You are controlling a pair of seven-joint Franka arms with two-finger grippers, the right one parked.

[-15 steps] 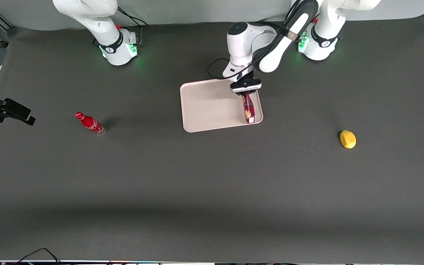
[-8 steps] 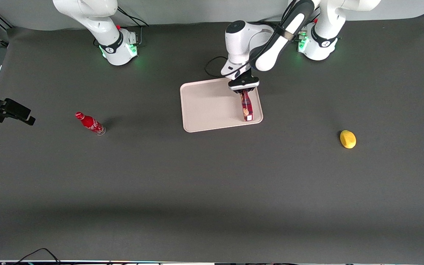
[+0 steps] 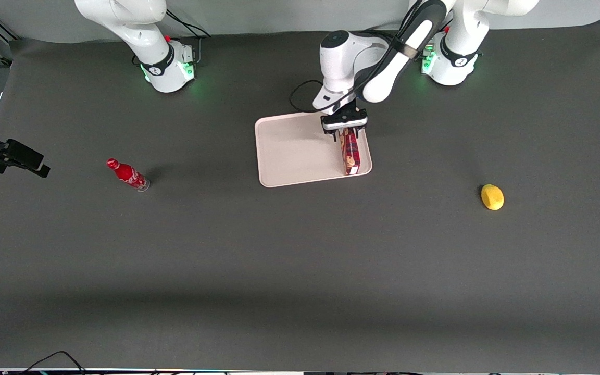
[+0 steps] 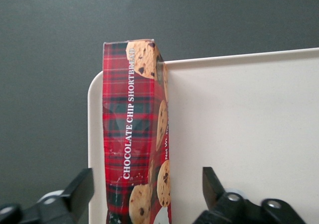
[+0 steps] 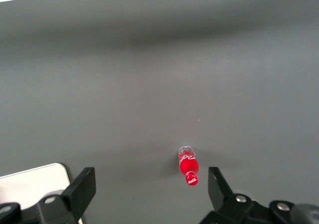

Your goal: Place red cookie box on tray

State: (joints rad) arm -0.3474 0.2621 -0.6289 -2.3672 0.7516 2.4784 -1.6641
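Box (image 4: 134, 134): stood on its narrow side on tray (image 3: 289, 151), by the rim toward the working arm. Claw (image 3: 345, 131): spread apart, positioned over the box, nothing gripped.

White arm w/ black joints, black gripper (image 3: 344, 136), green base LEDs

Left arm's white-and-black two-finger gripper (image 3: 345, 136) pointing straight down from a bent wrist, black fingers (image 4: 75, 196) spread wide apart, not gripping anything right now.
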